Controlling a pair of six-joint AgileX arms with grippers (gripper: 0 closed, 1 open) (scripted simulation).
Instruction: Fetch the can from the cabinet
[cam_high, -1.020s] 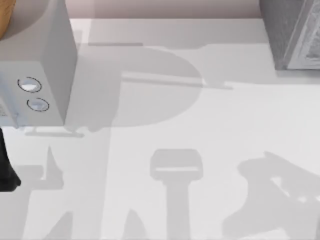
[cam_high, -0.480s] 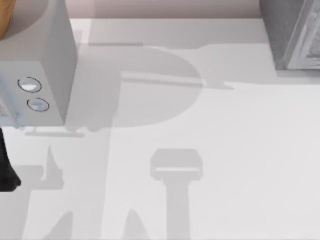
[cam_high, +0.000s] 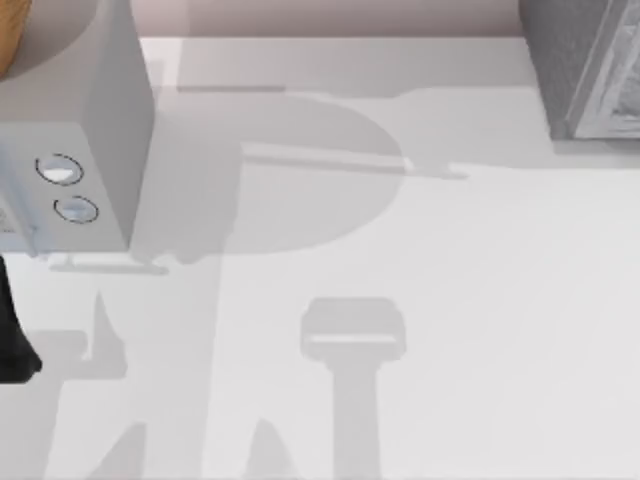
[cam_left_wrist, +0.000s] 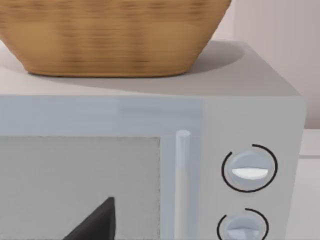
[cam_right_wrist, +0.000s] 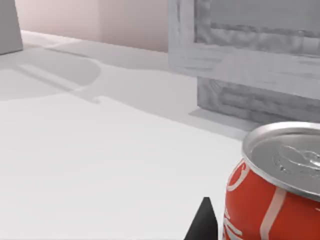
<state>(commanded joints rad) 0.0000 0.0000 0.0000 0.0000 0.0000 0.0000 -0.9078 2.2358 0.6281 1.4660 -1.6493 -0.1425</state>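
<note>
In the right wrist view, a red can (cam_right_wrist: 272, 192) with a silver lid is seen upright, close in front of the camera. A dark fingertip (cam_right_wrist: 202, 222) of the right gripper is seen just beside the can; whether that gripper is released, clenched or grasping the can cannot be told. Beyond the can lies the white table (cam_right_wrist: 100, 150), and farther off the grey cabinet (cam_right_wrist: 250, 55) stands on it.

In the left wrist view, a dark part of the left gripper (cam_left_wrist: 97, 222) is seen before the microwave (cam_left_wrist: 150, 150); its state cannot be told either. A wicker basket (cam_left_wrist: 112, 35) is set on top of the microwave.

From above, the microwave is placed at the table's left and the cabinet at the far right corner.
</note>
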